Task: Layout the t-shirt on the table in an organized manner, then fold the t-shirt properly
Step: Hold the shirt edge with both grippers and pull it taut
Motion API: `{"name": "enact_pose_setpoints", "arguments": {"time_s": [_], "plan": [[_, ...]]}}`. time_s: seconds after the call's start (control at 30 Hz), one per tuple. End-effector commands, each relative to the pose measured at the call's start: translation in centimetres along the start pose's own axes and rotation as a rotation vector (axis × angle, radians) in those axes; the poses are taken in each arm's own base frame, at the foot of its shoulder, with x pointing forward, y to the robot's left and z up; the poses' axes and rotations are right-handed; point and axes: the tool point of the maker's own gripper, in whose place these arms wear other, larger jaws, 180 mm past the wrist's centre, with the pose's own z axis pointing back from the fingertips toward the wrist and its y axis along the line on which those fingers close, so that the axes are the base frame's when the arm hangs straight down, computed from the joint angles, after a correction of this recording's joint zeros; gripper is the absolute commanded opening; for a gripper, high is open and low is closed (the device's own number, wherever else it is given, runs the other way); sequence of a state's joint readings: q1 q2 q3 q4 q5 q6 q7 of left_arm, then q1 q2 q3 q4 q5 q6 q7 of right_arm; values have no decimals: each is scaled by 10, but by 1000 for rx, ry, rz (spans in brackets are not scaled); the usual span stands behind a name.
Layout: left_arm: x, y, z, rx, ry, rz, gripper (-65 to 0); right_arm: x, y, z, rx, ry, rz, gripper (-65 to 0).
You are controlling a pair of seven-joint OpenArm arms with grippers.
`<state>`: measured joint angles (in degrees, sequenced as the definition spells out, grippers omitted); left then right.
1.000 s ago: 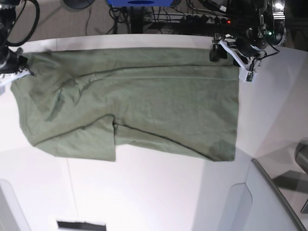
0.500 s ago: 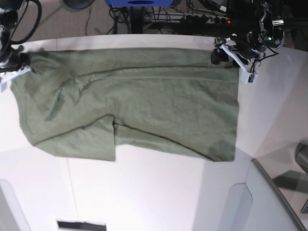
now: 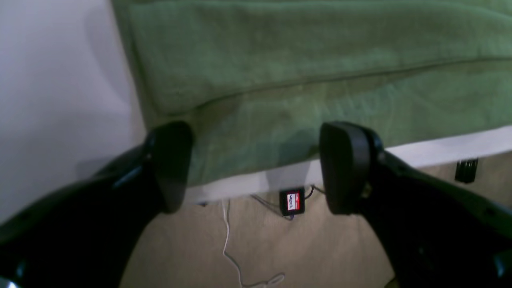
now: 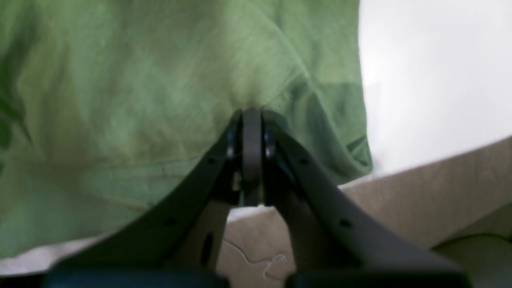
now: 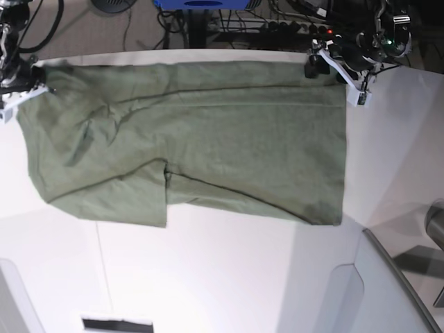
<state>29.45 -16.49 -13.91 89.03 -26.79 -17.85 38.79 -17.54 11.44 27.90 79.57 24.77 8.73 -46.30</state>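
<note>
Lying flat, t-shirt [image 5: 208, 132] spans table [image 5: 208, 277]; grey panel [image 5: 388, 291] nearby.

t-shirt [image 5: 208, 139]: olive green, plain, spread across the far part of the worktop, mostly flat, creased on the left, top strip folded over | worktop [image 5: 222, 277]: white, smooth, t-shirt's far edge at its far rim

Grey angled panel [image 5: 388, 291] (dark-edged), floor cables [image 5: 277, 28]
</note>
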Motion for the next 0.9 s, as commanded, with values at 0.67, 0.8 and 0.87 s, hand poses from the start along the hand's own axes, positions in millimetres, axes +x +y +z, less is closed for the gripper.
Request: {"name": "enact_pose_setpoints", "arguments": {"time_s": [0.67,0.8,0.87], "plan": [[-2,11,5,28,35,-26,-174,10,-9,6,-24,-23,23,-647],[-1,9,4,24,33,-29,-174,13,-8,8,-23,-28,26,-647],[4,9,6,26,20,-34,-174,12,-8,7,-22,-28,25,-647]]}}
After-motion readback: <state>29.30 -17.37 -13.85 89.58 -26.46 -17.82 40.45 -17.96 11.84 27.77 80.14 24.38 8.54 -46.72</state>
